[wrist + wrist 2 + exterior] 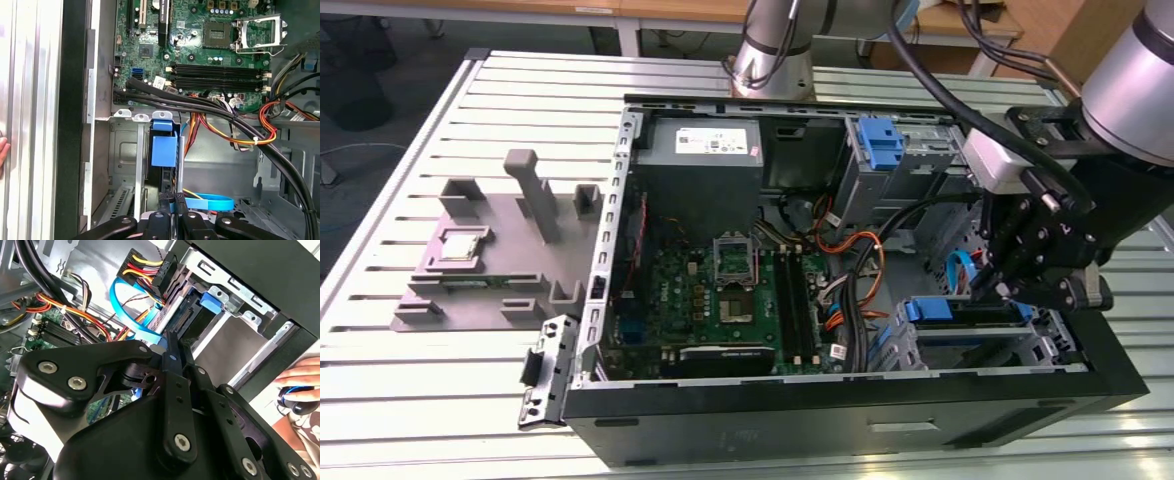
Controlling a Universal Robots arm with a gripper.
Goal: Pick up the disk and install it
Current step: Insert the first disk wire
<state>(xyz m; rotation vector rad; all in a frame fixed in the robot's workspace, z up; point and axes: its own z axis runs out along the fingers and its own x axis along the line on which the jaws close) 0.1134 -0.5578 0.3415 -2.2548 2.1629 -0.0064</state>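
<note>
Exterior view: claw (998, 290) low inside the case (854, 420), disk (941, 312) in the drive cage (1047, 335) just below its tips | second wrist view: fingers (170, 352) drawn together, nothing visibly pinched; blue cable (130, 315) just beside, likely snag; a person's hand (300, 387) near, outside the case | first wrist view: disk (164, 145) straight ahead of the tips; a skewed push could jam it.
</note>
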